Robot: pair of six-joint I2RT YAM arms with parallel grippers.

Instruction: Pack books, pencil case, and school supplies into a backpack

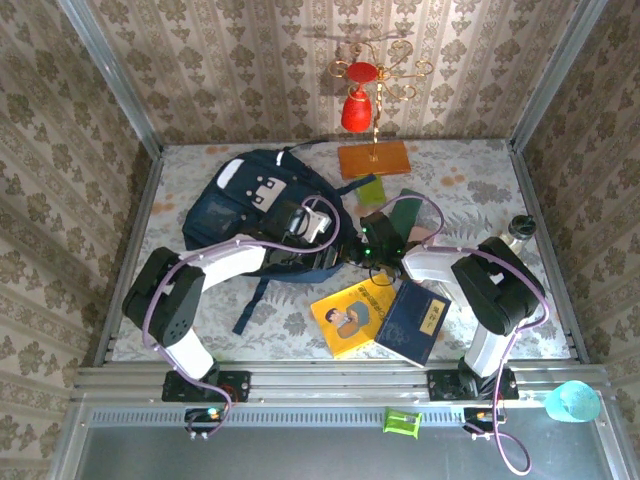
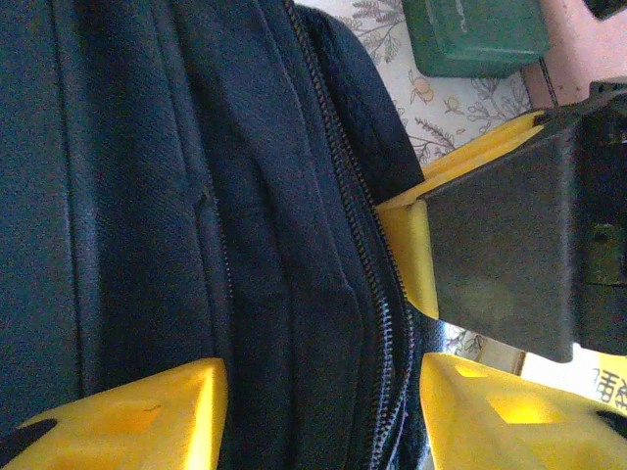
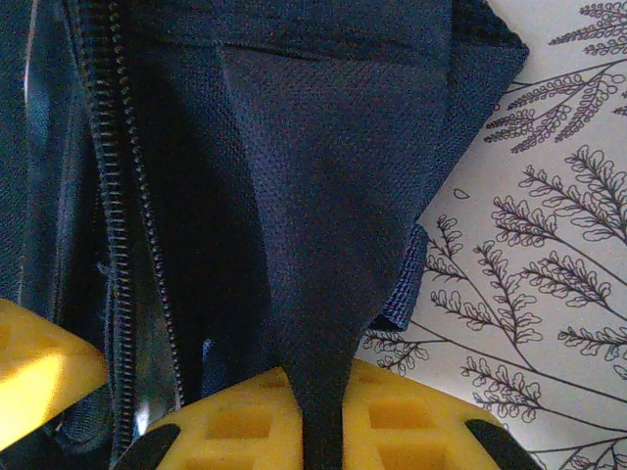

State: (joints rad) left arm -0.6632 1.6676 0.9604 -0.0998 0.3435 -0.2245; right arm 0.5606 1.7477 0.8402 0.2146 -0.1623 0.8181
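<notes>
the backpack [image 1: 235, 215] lies on the left of the bench [image 1: 200, 320], with both hands at its right edge by the zip [image 2: 377, 294]. the left hand [image 2: 323, 416] stands half wide, open over the backpack, and the right hand [image 3: 318, 421] is pinched narrow on a thin flap of it. the yellow book [image 1: 350, 317] and navy book [image 1: 415, 322] lie side by side near the arms, with the light green piece [image 1: 372, 192] and dark green piece [image 1: 410, 203] farther back.
</notes>
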